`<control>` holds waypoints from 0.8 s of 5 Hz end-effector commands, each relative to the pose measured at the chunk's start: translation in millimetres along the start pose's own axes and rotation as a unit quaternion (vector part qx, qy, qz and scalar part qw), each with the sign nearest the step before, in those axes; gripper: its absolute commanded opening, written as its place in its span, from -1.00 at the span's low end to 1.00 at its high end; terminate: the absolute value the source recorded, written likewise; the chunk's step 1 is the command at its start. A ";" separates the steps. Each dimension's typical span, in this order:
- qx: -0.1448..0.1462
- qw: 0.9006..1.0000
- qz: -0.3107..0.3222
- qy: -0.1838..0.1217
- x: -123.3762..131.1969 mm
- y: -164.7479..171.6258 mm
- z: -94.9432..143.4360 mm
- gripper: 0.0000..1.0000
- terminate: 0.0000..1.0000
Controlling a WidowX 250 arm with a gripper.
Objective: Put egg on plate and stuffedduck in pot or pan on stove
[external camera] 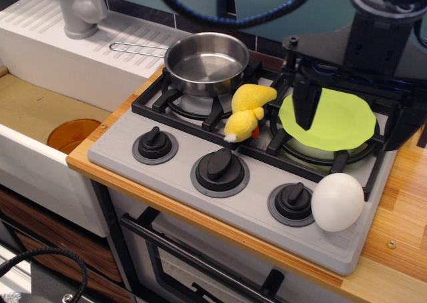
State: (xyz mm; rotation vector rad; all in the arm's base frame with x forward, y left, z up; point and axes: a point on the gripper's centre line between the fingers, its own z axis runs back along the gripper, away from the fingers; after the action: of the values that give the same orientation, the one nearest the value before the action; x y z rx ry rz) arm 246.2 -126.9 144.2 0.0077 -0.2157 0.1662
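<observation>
The white egg [337, 201] stands on the grey stove [200, 153] at its front right corner, beside the right knob. The lime-green plate [337, 119] lies on the right burner. The yellow stuffed duck [247, 111] lies on the grate between the two burners, touching neither plate nor pot. The steel saucepan [207, 63] sits empty on the left burner, its wire handle pointing left. My gripper [307, 109] hangs over the plate's left part, black fingers pointing down and close together, with nothing seen in them.
Three black knobs [219, 167] line the stove front. A white sink with an orange bowl in it and a grey faucet [79, 9] is at the left. A wooden counter [400, 236] runs along the right. The black arm body fills the upper right.
</observation>
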 end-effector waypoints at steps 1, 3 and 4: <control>0.000 1.000 0.000 0.000 0.0 0.0 0.0 1.00 -1.00; -0.015 0.998 0.016 -0.054 3.3 -13.8 -48.4 1.00 -1.00; -0.019 0.997 0.018 -0.074 3.6 -17.0 -64.7 1.00 -1.00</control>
State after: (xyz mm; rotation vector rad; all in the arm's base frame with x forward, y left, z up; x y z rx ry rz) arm 261.8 -138.6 71.6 -0.0005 -0.3416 0.1987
